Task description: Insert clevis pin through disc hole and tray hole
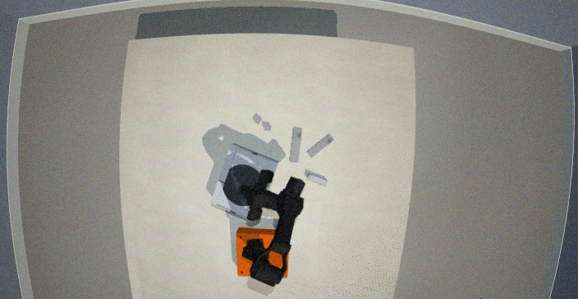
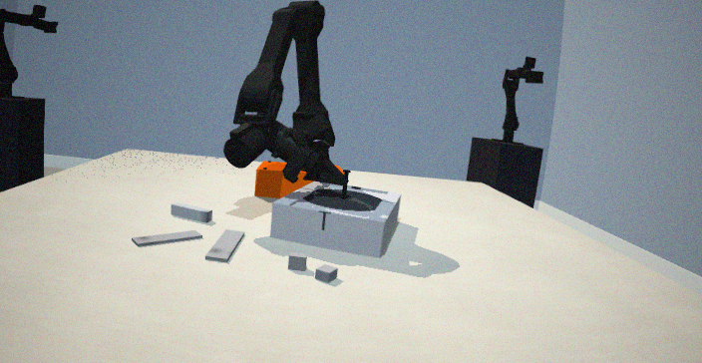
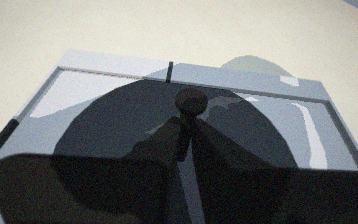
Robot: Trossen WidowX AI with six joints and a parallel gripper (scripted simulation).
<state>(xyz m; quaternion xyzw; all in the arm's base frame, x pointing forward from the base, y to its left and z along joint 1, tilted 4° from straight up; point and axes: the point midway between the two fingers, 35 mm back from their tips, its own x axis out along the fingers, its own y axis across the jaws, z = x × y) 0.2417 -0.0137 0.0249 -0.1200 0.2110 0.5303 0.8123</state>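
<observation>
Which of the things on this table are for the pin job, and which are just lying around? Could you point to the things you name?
For the job:
- clevis pin (image 2: pixel 345 187) (image 3: pixel 190 101)
- disc (image 1: pixel 246 176) (image 2: pixel 366 201) (image 3: pixel 105 120)
- rimmed tray (image 1: pixel 220 196) (image 2: pixel 326 239) (image 3: pixel 55 59)

Lying about:
- two small blocks (image 1: pixel 257 118) (image 2: pixel 297 262)
- two flat strips (image 1: pixel 295 144) (image 2: pixel 225 245)
- one thicker bar (image 1: pixel 316 177) (image 2: pixel 191 212)

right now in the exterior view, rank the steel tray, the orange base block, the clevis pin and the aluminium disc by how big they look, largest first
1. steel tray
2. orange base block
3. aluminium disc
4. clevis pin

Second and third look close, so their order is unsure
</observation>
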